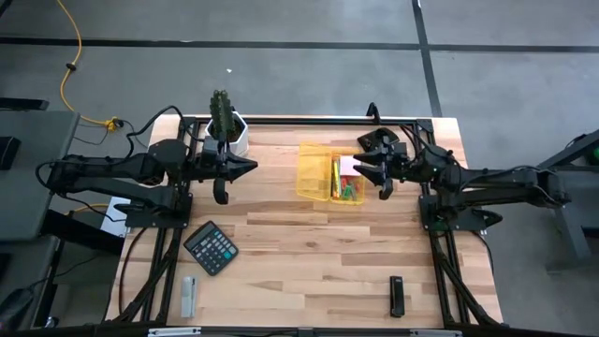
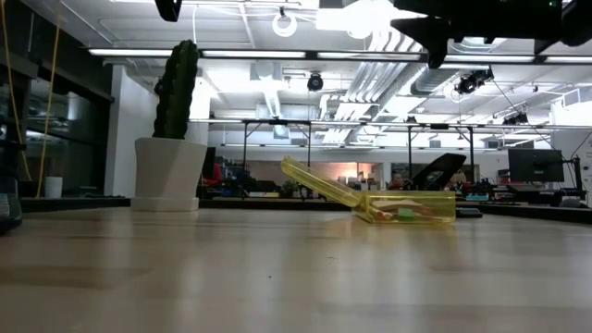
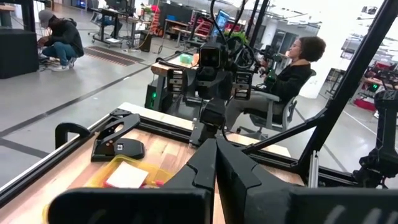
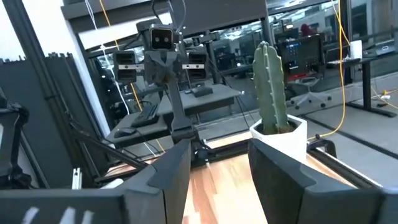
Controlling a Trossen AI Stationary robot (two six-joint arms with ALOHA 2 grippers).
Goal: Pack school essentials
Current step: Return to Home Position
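A clear yellow box (image 1: 318,171) lies on the table at far centre, its lid (image 2: 319,182) swung open toward the left. Inside are a pink sticky-note pad (image 1: 349,166) and small green and orange-red pieces (image 1: 348,192). My right gripper (image 1: 360,167) hovers open and level above the box's right part, pointing toward the table's left and holding nothing. My left gripper (image 1: 248,168) waits shut and level, high over the table left of the box, pointing right. The left wrist view shows the box (image 3: 102,177) and pad (image 3: 126,176) below the shut fingers (image 3: 216,158).
A cactus in a white pot (image 1: 227,129) stands at the far left, close behind my left gripper. A dark calculator (image 1: 211,247) and a grey metal bar (image 1: 188,296) lie near left. A small black object (image 1: 397,296) lies near right. People sit beyond the table.
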